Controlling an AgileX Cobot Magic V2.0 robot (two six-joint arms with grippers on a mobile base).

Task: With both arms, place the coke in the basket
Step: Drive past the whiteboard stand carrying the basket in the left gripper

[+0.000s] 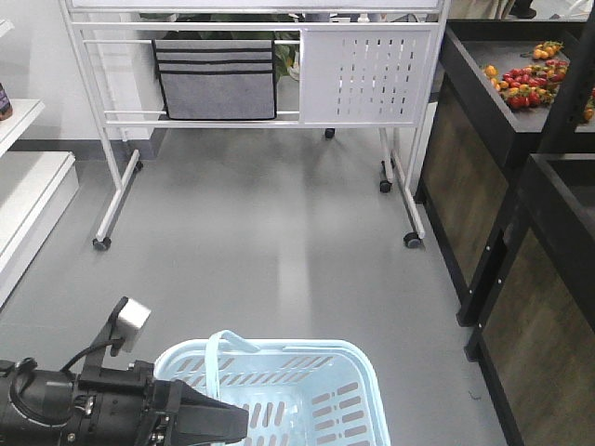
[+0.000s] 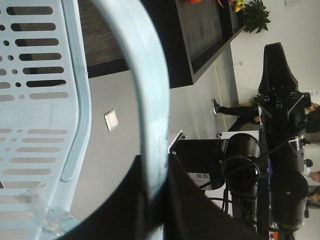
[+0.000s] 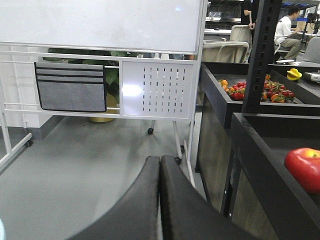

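Though nearly closed, left tool (image 2: 155, 161) pinches basket (image 2: 45, 150).

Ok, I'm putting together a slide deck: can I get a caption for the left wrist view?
Left gripper clamped on one loop handle of the light blue basket.

Grey floor (image 1: 279, 232) spreads before me, softly lit. A white wheeled board stand (image 1: 367, 74) carries a grey fabric pocket (image 1: 216, 79); black shelves (image 1: 469, 88) stand at my right, white shelves (image 1: 28, 181) left.
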